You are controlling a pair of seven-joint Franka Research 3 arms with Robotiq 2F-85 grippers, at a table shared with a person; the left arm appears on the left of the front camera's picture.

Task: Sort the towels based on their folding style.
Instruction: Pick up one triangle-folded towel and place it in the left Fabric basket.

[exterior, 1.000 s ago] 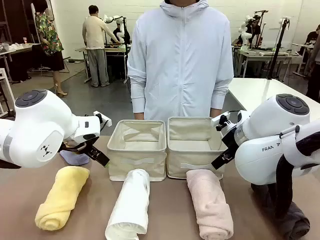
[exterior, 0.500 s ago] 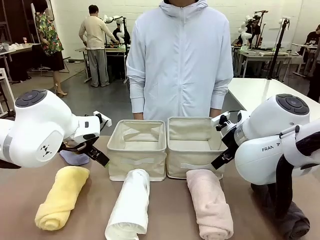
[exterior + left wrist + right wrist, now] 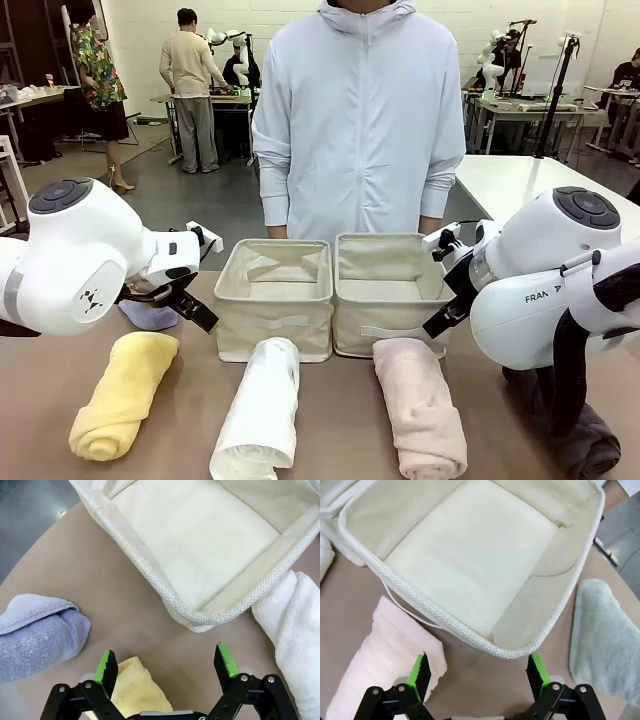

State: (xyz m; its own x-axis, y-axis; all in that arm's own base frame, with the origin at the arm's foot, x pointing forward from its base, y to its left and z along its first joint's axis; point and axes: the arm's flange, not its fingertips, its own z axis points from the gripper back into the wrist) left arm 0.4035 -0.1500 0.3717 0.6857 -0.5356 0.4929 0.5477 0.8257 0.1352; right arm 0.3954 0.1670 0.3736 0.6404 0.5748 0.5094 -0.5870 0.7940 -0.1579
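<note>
Brown table (image 3: 340, 425): yellow towel (image 3: 120, 395), white towel (image 3: 260, 415) and pink towel (image 3: 420, 410) lie rolled just in front of the bins (image 3: 275, 322). Left pincer (image 3: 166, 660) and right pincer (image 3: 477, 666) both released, empty. Likely soft, light; pinch mid-roll.

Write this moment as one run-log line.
stage: before first pick | left claw: open, near yellow towel | right claw: open, near pink towel | bins: empty

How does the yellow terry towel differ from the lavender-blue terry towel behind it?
The yellow terry towel is rolled into a long cylinder; the lavender-blue terry towel looks folded and tapering. The yellow one lies nearer the robot, the lavender-blue one farther back. Both lie on the brown table, outside the beige fabric bins.
</note>
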